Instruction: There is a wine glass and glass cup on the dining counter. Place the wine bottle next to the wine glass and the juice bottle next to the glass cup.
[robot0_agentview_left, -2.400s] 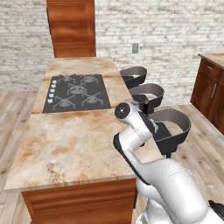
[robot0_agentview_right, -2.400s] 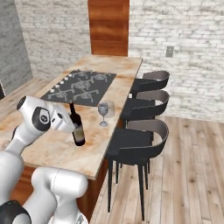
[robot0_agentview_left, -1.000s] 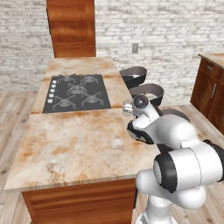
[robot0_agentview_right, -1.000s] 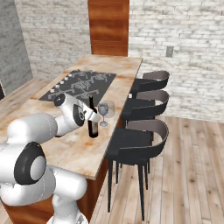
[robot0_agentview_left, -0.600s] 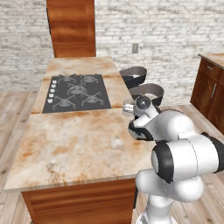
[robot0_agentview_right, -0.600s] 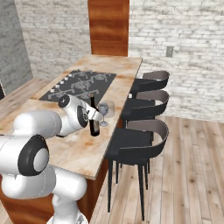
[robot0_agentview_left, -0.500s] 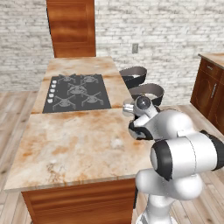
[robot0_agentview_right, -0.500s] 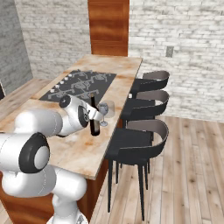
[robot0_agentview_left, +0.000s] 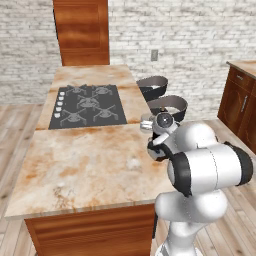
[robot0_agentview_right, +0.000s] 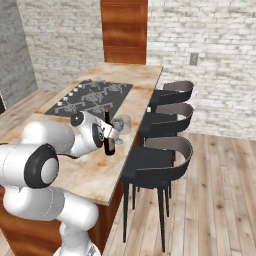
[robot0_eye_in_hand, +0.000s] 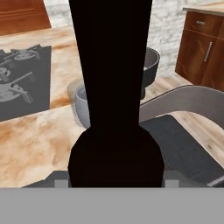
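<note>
My gripper (robot0_agentview_right: 106, 136) is shut on the wine bottle (robot0_agentview_right: 107, 131), a tall dark bottle held upright by its body near the right edge of the dining counter (robot0_agentview_right: 85, 172). Its base is at or just above the stone top. The wine glass (robot0_agentview_right: 121, 126) stands right beside it on the far side, a small gap apart. In the hand view the black wine bottle (robot0_eye_in_hand: 114, 109) fills the middle, with the wine glass (robot0_eye_in_hand: 81, 105) behind it to the left. From the left base view the gripper (robot0_agentview_left: 153, 148) sits in front of the wine glass (robot0_agentview_left: 146, 125). The glass cup shows just behind the wine glass in the right base view; the juice bottle is out of view.
A dark cooktop (robot0_agentview_left: 87, 105) is set into the far half of the counter. Dark stools (robot0_agentview_right: 160, 165) line the counter's right side, close under the bottle. A wood cabinet (robot0_agentview_left: 242, 112) stands further right, and a tall wood panel (robot0_agentview_right: 124, 30) rises beyond the counter's far end.
The arm carried the wine bottle along the counter toward the wine glass. In the last half second it has barely shifted. The grip has stayed the same.
</note>
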